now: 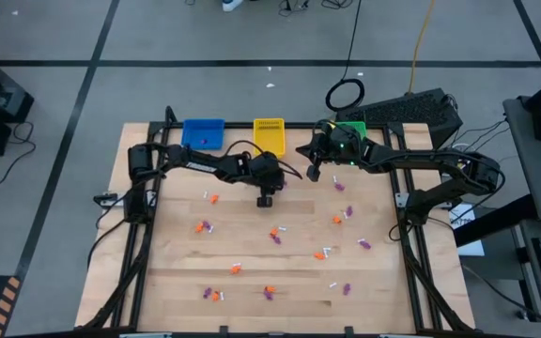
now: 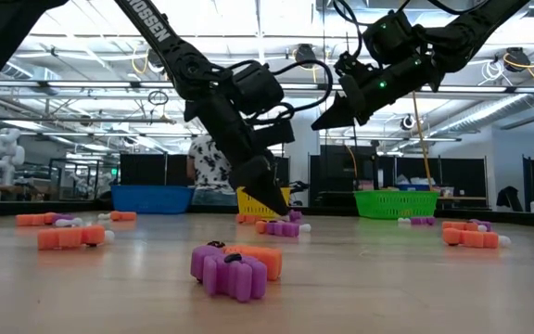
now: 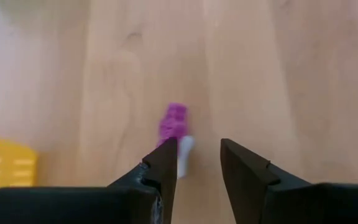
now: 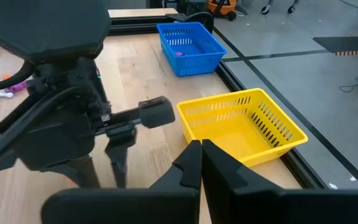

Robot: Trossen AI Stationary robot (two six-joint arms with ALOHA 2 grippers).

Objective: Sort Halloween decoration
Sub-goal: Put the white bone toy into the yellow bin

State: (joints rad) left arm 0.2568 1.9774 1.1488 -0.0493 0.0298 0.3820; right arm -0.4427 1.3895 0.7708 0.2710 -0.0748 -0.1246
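Small orange, purple and white Halloween decorations (image 1: 275, 234) lie scattered flat on the wooden table (image 1: 167, 282). My left gripper (image 3: 197, 163) hangs open just above the table's far middle, pointing steeply down. A purple trinket with a white end (image 3: 174, 122) lies just beyond one fingertip, outside the gap, which holds nothing. The low view shows that trinket (image 2: 282, 227) on the wood below the left gripper (image 2: 269, 199). My right gripper (image 4: 201, 155) is shut with nothing in it, raised above the table in front of the green basket (image 1: 349, 130).
Blue basket (image 1: 204, 132), yellow basket (image 1: 269, 134) and green basket stand in a row at the far edge. The blue basket (image 4: 188, 45) holds a purple piece. The two arms are close together near the yellow basket (image 4: 244, 127). Trinkets cover the middle and near part.
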